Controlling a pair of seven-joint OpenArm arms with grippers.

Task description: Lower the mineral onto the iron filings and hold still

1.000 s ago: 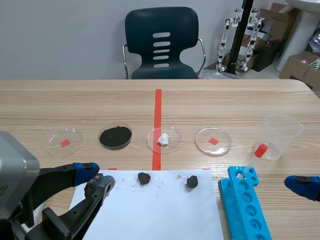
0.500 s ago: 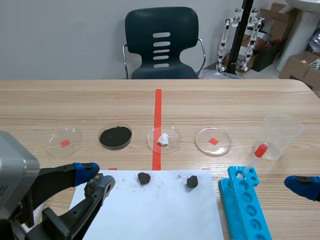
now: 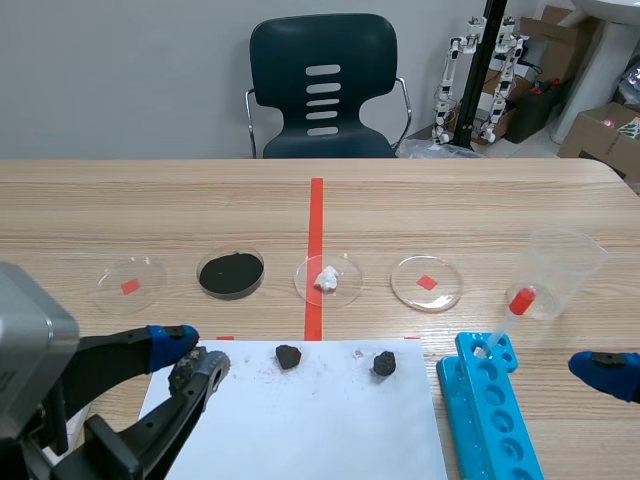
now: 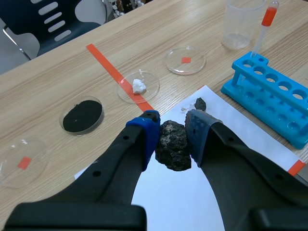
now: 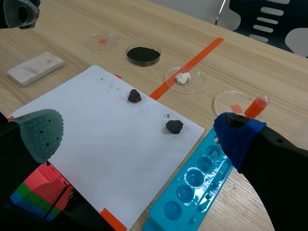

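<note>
Nothing has moved. Scene view: left claw (image 3: 187, 362) hangs over the paper (image 3: 320, 420) corner, short of the iron filings (image 3: 231, 272). Left wrist: it clamps the mineral (image 4: 173, 146), rough, hard, likely hefty, across its middle. Right wrist: right claw (image 5: 139, 134) gapes empty.

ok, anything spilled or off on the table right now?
Minor only: dark crumbs and smudges are scattered on the white paper around the two small rocks, likely shed grit. The red-bulbed dropper leans askew in the blue rack. Nothing else stands out.
</note>
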